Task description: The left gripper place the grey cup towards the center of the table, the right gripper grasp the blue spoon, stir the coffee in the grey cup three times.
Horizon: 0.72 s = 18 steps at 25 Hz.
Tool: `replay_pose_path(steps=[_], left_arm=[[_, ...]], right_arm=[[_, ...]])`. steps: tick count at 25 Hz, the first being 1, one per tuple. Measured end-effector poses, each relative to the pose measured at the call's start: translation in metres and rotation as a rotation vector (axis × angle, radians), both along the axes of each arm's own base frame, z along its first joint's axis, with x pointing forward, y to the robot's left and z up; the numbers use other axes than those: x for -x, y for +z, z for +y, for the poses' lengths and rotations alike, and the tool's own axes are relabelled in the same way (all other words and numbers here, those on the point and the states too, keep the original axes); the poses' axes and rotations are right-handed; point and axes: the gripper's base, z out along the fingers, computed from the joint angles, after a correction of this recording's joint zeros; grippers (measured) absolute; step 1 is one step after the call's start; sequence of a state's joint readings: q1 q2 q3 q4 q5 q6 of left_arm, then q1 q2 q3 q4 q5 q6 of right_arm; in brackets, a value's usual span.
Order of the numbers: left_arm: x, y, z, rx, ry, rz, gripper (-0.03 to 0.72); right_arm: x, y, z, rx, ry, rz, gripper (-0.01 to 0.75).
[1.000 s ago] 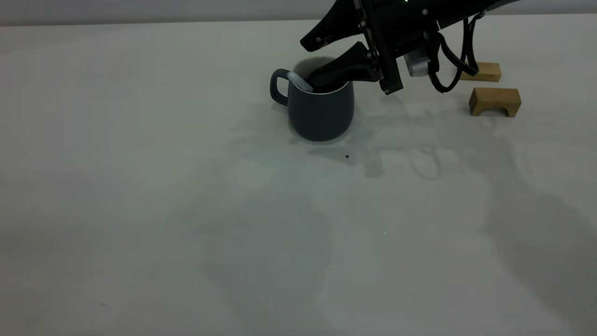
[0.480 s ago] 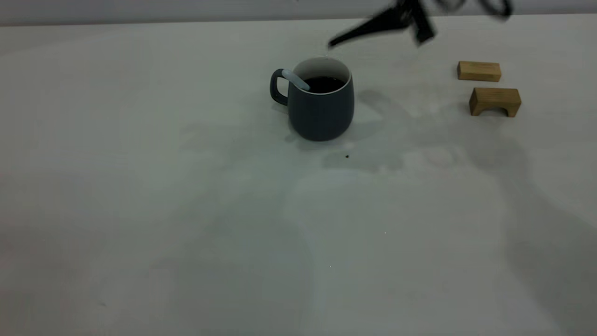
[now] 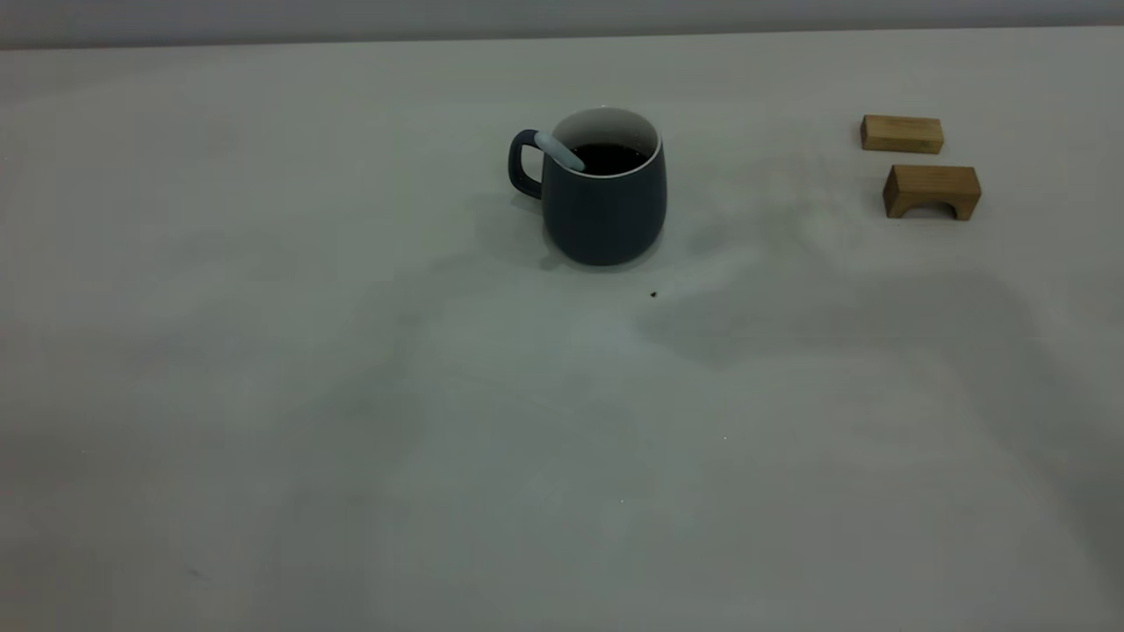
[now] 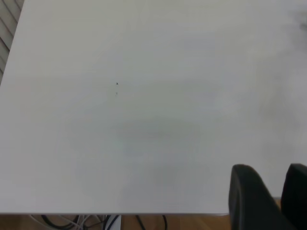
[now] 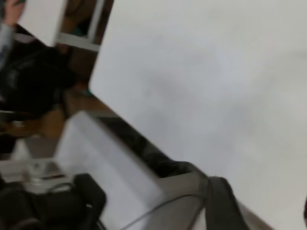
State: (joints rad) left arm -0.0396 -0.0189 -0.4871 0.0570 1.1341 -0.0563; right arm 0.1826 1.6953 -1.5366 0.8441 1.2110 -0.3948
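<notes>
Right gripper: at least partly open, though we cannot tell whether it is moving; holds nothing visible.
Blue spoon: leans in grey cup.
Risk: we fear a bump tipping coffee onto counter.

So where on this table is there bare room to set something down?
The whole near half of the table is bare, as is the stretch left of the cup. A free gap lies between the cup and the two blocks at far right.

Grey cup upright, blue spoon apparently inside.
</notes>
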Motion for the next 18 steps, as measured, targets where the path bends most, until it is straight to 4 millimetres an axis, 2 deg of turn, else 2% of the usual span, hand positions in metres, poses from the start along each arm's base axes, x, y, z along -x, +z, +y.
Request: replay_pose_path(steps=[3, 5, 9, 13, 18], left_arm=[[0.000, 0.000, 0.000, 0.000, 0.000, 0.000, 0.239], [0.000, 0.000, 0.000, 0.000, 0.000, 0.000, 0.239], [0.000, 0.000, 0.000, 0.000, 0.000, 0.000, 0.239], [0.000, 0.000, 0.000, 0.000, 0.000, 0.000, 0.239], [0.000, 0.000, 0.000, 0.000, 0.000, 0.000, 0.239]], right_arm=[[0.029, 0.037, -0.010, 0.052, 0.009, -0.128, 0.388], [0.046, 0.054, -0.017, 0.105, 0.012, -0.206, 0.359], [0.075, 0.077, -0.032, 0.227, -0.027, -0.301, 0.300], [0.101, 0.079, -0.048, 0.329, -0.122, -0.298, 0.247], [0.151, 0.068, -0.066, 0.416, -0.162, -0.320, 0.226]])
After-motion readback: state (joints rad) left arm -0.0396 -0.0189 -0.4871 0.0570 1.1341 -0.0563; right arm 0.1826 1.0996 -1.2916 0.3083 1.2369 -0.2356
